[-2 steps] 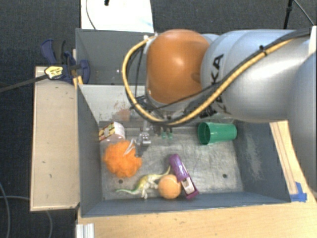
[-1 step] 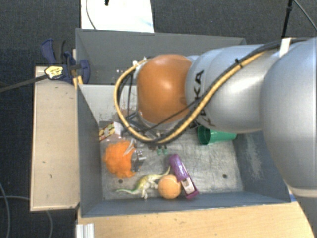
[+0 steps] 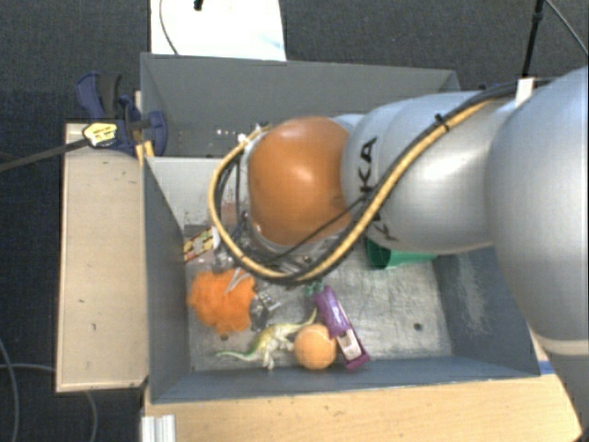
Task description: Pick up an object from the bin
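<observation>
Part of my gripper (image 3: 261,306) shows under the arm's wrist, low in the left half of the bin. It sits right beside a fuzzy orange pom-pom (image 3: 219,302), touching or nearly touching its right side. Just below the gripper lies a small pale green toy lizard (image 3: 263,343). A smooth orange ball (image 3: 316,348) rests at the front wall, right of the lizard. A purple marker-like stick (image 3: 335,326) lies slanted next to the ball.
A green object (image 3: 398,254) peeks out from under the arm at the bin's right middle. A small printed packet (image 3: 197,244) lies by the left wall. The arm and its orange cover hide the bin's back half.
</observation>
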Controlling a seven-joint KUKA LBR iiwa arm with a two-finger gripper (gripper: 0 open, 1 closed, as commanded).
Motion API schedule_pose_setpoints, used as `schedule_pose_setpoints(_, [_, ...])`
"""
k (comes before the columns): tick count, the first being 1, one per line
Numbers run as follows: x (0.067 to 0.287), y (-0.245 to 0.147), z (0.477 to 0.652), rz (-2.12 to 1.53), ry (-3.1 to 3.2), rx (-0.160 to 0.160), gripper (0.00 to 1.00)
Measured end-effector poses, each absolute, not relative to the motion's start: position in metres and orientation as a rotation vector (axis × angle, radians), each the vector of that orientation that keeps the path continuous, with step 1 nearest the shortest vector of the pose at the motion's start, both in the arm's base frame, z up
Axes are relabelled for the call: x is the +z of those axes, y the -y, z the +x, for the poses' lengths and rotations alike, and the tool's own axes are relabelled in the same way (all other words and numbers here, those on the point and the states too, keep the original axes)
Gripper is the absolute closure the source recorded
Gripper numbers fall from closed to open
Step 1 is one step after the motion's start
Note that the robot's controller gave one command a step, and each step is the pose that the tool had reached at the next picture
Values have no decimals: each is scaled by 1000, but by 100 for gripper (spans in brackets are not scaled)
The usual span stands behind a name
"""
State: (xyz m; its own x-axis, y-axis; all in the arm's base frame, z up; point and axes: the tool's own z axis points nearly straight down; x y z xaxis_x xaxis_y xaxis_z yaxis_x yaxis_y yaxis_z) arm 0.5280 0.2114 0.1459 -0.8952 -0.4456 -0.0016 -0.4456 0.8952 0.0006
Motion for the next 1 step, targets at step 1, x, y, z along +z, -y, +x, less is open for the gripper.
schedule_pose_setpoints(1, [136,-196,503,-938,-2996,2,0])
